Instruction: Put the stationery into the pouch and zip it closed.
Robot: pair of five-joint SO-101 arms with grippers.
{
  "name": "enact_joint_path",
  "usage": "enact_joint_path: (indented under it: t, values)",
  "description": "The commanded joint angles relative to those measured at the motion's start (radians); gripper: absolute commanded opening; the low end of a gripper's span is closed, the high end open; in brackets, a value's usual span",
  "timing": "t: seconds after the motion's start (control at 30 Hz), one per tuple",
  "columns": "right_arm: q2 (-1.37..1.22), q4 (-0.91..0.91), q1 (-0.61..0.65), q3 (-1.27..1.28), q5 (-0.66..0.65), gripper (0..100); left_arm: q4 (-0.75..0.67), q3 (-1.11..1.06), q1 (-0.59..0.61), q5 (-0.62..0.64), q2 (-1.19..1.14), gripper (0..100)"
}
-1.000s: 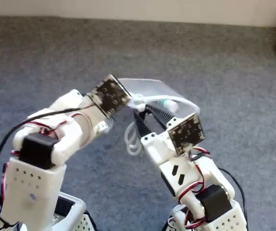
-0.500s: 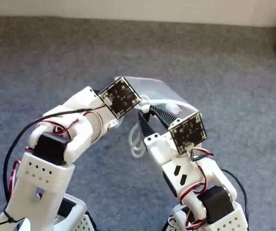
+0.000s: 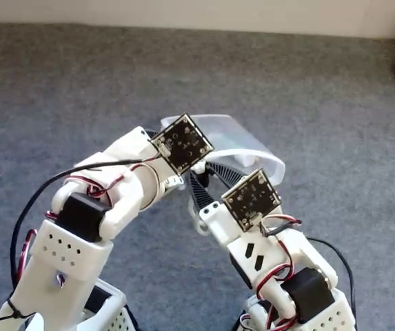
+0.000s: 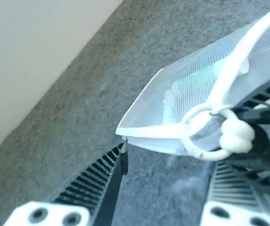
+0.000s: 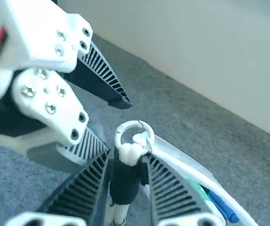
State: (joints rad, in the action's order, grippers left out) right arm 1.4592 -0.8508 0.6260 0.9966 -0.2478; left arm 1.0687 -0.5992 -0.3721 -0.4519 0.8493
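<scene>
While the right tool (image 5: 127,160) is clamped on the zip pull (image 5: 134,136), the left tool (image 4: 168,160) stands with jaws apart just beside the pouch (image 4: 191,89) corner. The pouch hangs raised off the grey carpet (image 3: 59,89); stationery (image 5: 215,202) lies inside it.

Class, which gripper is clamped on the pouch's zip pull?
The right gripper, shut on the zip pull; the left gripper stands open beside the pouch.

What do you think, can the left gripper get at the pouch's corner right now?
Probably yes: the left gripper is open, a corner of the pouch sits just past its fingertips with nothing between, and the right gripper, shut on the zipper pull, is off to the side.
</scene>
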Motion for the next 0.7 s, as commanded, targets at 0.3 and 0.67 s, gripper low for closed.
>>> enact_joint_path:
  t: [0.3,0.67]
  values:
    - [0.015,-0.099,0.03,-0.162,-0.014,0.5,-0.295,-0.203,-0.07,-0.06,0.019,21]
    - [0.015,-0.076,0.015,-0.165,-0.014,0.5,-0.293,-0.208,-0.07,-0.06,0.044,2]
